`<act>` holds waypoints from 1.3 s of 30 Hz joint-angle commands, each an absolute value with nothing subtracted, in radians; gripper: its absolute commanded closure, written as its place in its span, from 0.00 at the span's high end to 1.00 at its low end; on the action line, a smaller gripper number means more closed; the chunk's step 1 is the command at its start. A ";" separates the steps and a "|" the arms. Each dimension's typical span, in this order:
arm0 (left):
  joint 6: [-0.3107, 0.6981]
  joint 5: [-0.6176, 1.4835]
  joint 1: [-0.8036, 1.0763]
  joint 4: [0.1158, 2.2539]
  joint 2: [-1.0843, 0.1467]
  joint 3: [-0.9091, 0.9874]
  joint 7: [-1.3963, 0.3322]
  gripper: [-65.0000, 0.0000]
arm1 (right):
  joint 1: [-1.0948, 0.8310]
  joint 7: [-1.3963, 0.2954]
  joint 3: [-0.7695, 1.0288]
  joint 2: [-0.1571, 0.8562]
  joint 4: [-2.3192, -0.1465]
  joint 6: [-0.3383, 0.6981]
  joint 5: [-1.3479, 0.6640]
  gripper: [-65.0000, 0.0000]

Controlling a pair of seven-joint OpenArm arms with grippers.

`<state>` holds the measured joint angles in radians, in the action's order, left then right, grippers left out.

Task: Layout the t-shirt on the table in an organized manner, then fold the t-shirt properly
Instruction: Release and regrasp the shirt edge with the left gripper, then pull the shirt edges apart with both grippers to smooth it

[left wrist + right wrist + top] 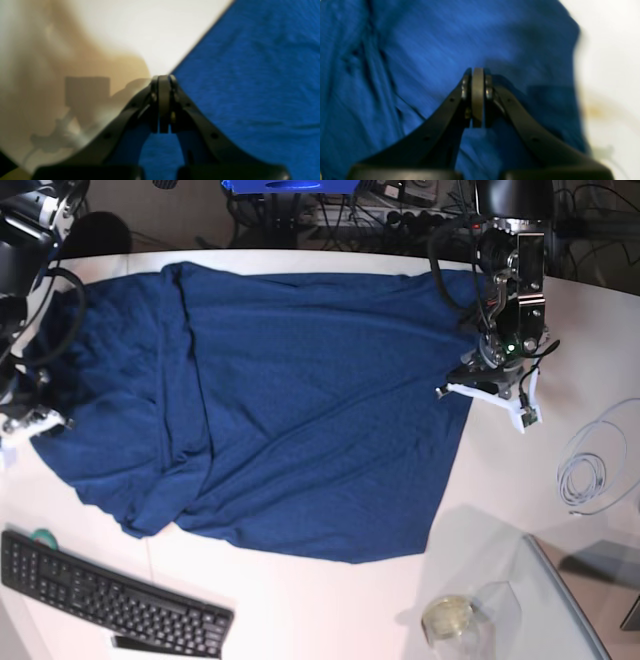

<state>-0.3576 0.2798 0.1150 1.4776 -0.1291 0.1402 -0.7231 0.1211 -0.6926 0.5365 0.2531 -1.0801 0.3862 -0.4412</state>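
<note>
The navy-blue t-shirt [290, 420] lies spread wide over the white table [520, 490], with folds and wrinkles along its left side. My left gripper [163, 80] is shut right at the shirt's [250, 87] straight edge, where cloth meets bare table [150, 30]. I cannot see whether it pinches the hem. In the base view its arm [505, 330] stands at the shirt's right edge. My right gripper [478, 73] is shut, pads together, just above wrinkled cloth [407, 62] near the shirt's border. Its arm [25, 415] sits at the shirt's left edge.
A black keyboard [110, 605] lies at the front left. A glass panel [565, 610] and a clear jar [448, 618] stand at the front right. A coiled white cable [590, 470] lies on the right. Cables and gear crowd the far edge.
</note>
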 commanded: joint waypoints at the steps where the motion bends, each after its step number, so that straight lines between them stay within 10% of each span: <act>1: -0.355 0.269 0.107 1.489 -0.136 0.143 -0.710 0.00 | 0.133 -0.634 0.515 0.288 -1.063 0.389 -0.441 0.02; 22: -0.355 0.269 0.102 1.448 -0.159 0.156 -0.710 0.00 | 0.386 0.018 0.116 0.449 -0.437 0.209 -0.441 0.02; 39: -0.355 0.269 0.352 1.615 -0.108 0.143 -0.710 0.00 | -0.134 -0.460 0.476 0.309 -1.314 0.211 -0.443 0.02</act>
<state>-0.3519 0.2760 0.3542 1.5948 -0.1040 0.1387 -0.7238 -0.1410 -0.4828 0.4614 0.2745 -1.2968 0.2222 -0.4454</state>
